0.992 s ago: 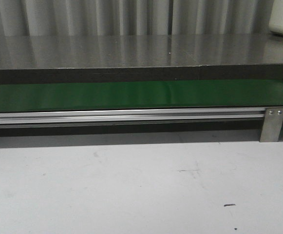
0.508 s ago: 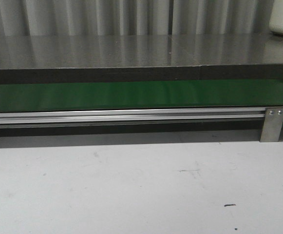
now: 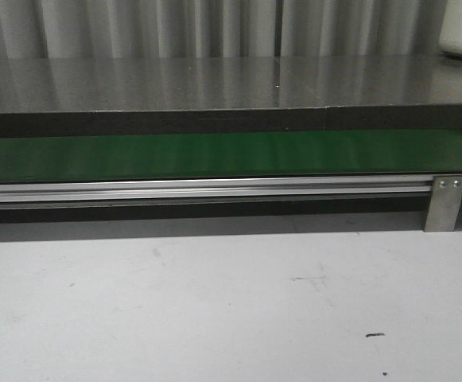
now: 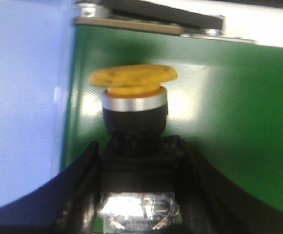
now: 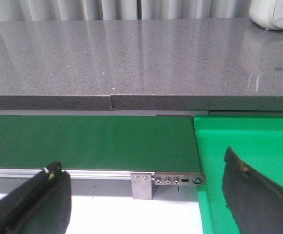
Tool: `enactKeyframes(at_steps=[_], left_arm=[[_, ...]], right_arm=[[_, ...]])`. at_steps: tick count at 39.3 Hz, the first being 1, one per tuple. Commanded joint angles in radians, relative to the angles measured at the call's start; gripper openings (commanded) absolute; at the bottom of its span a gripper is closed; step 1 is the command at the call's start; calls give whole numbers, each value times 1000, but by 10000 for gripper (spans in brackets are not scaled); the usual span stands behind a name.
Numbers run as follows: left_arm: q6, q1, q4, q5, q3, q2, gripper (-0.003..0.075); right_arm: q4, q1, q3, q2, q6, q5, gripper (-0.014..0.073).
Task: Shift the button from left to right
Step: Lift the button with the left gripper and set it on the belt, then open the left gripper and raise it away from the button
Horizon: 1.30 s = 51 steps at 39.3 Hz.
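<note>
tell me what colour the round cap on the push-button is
Orange-yellow; the round cap of the black-bodied push-button shows best in the left wrist view.

The front view is dim and grainy, with pale streaks of reflection on the counter (image 3: 215, 83). At the left claw (image 4: 139, 195) the button (image 4: 134, 105) is blurred, foil beneath it glaring white. The right wrist view is bright and sharp.

The polished grey speckled stone counter (image 5: 131, 53) is glossy. The green conveyor belt (image 3: 215, 155) looks smooth, its brushed aluminium side rail (image 3: 199, 189) shiny. The black-bodied button's orange plastic cap (image 4: 133, 76) looks matt above a bright metal collar (image 4: 134, 103).
</note>
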<state>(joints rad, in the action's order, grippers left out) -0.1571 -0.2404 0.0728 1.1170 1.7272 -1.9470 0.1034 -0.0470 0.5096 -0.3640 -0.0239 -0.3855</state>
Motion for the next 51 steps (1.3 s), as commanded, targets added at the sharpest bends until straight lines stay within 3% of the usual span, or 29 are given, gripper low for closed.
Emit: enactKeyframes(at_steps=[1, 8, 11, 16, 19, 30, 34, 41, 44, 51], left_arm=[[1, 23, -51, -9, 31, 43, 134], [1, 23, -43, 25, 31, -9, 155], [-20, 30, -27, 31, 31, -18, 235], [-21, 50, -22, 27, 33, -20, 461], [-21, 56, -22, 18, 38, -20, 538], [-21, 58, 26, 92, 166, 18, 543], [-21, 62, 50, 142, 208, 37, 472], [-21, 91, 52, 166, 221, 69, 101], [-21, 115, 52, 166, 221, 87, -20], [-19, 188, -2, 166, 176, 171, -21]], right_arm=[[2, -2, 34, -14, -5, 87, 644], [2, -2, 34, -14, -5, 87, 644], [2, -2, 34, -14, -5, 87, 644], [2, -2, 34, -14, -5, 87, 644], [2, -2, 34, -14, -5, 87, 644], [2, -2, 34, -14, -5, 87, 644], [2, -2, 34, -14, -5, 87, 644], [2, -2, 34, -14, -5, 87, 644], [2, -2, 34, -14, -5, 87, 644], [2, -2, 34, -14, -5, 87, 644]])
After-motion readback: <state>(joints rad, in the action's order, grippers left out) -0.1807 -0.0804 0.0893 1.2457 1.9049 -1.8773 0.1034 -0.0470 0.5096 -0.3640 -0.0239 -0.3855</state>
